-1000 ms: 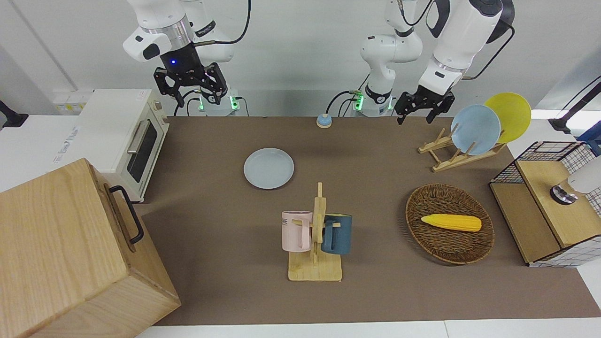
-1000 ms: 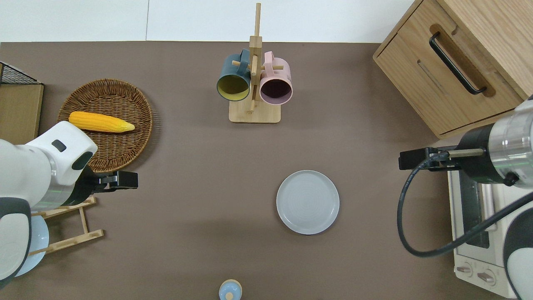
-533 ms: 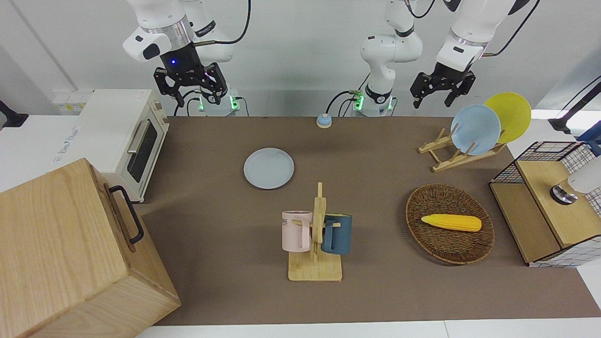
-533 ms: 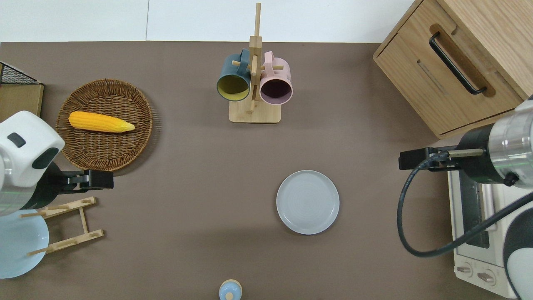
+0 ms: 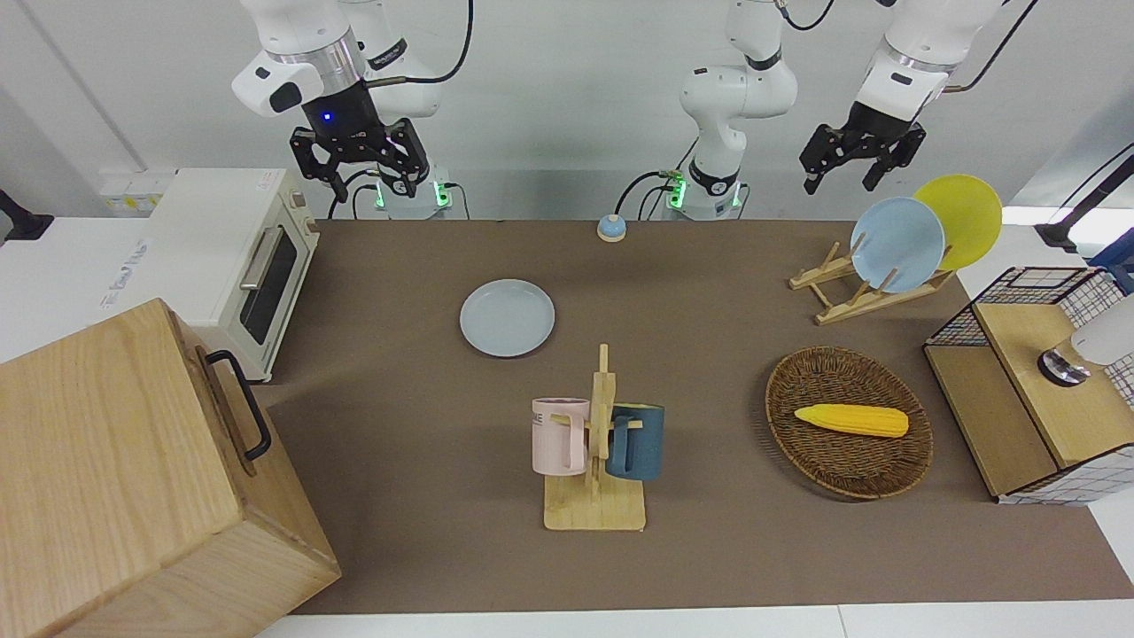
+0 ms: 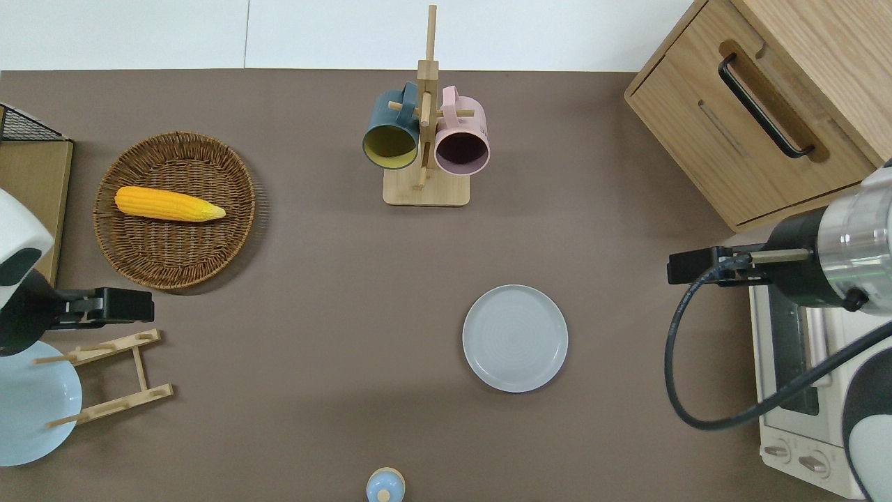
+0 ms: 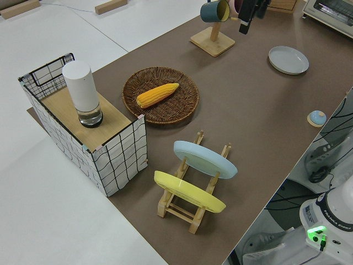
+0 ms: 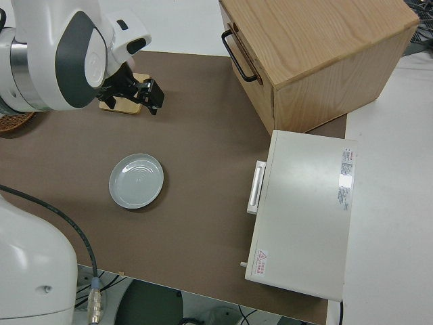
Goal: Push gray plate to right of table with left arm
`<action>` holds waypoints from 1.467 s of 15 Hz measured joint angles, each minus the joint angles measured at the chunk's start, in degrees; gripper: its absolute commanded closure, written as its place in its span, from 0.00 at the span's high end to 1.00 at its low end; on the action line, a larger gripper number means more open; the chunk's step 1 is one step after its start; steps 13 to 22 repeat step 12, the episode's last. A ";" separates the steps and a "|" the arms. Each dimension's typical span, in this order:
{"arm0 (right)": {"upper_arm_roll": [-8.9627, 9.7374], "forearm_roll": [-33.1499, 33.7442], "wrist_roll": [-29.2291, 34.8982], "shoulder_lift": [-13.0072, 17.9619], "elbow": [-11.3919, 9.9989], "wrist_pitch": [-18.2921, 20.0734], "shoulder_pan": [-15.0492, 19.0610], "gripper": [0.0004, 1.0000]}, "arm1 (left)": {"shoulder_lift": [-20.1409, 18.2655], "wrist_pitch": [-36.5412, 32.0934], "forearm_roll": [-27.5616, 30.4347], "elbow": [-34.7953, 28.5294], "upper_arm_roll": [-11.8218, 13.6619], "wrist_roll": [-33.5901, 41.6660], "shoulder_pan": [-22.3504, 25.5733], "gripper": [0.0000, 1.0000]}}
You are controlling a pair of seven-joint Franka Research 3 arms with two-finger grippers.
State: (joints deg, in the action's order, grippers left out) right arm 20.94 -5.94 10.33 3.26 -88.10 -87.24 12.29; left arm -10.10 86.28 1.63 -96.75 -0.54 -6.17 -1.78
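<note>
Front view: the gray plate [image 5: 507,317] lies flat on the table [image 5: 709,292], toward the right arm's end, nearer to the robots than the mug rack [image 5: 597,447], which carries a pink mug [image 5: 558,435] and a dark blue mug [image 5: 636,441]. The left gripper [image 5: 852,162] hangs in the air with its two fingers spread and nothing between them, well clear of the light blue plate [image 5: 897,244] and the yellow plate [image 5: 961,220] that lean in the wooden plate rack [image 5: 842,292]. The right arm is parked, its gripper [image 5: 359,162] released, fingers spread and empty. A wicker basket [image 5: 846,421] holding a corn cob [image 5: 852,419] lies toward the left arm's end. Overhead view: the gray plate [image 6: 515,338] rests alone on bare brown surface, well apart from the left gripper [image 6: 115,307], which is over the table between the wicker basket [image 6: 174,209] and the wooden plate rack [image 6: 115,376]; the finger gap cannot be told here. Left side view: the gray plate [image 7: 288,59] lies near the mug rack [image 7: 213,40], well apart from the two racked plates. Right side view: the gray plate [image 8: 137,181] lies flat, apart from the toaster oven [image 8: 308,213] and the wooden cabinet [image 8: 311,57].
</note>
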 measured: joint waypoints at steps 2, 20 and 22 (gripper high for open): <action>0.00 0.00 0.00 0.00 0.00 0.00 0.00 1.00 | 0.00 -0.07 0.00 0.07 -0.07 0.00 0.00 0.99; 0.00 0.00 0.00 0.00 0.00 0.00 0.00 1.00 | 0.00 -0.21 0.00 0.14 -0.58 0.00 -0.06 0.99; 0.00 0.00 0.00 0.00 0.00 0.00 0.00 1.00 | 0.00 -0.21 0.00 0.14 -0.58 0.00 -0.06 0.99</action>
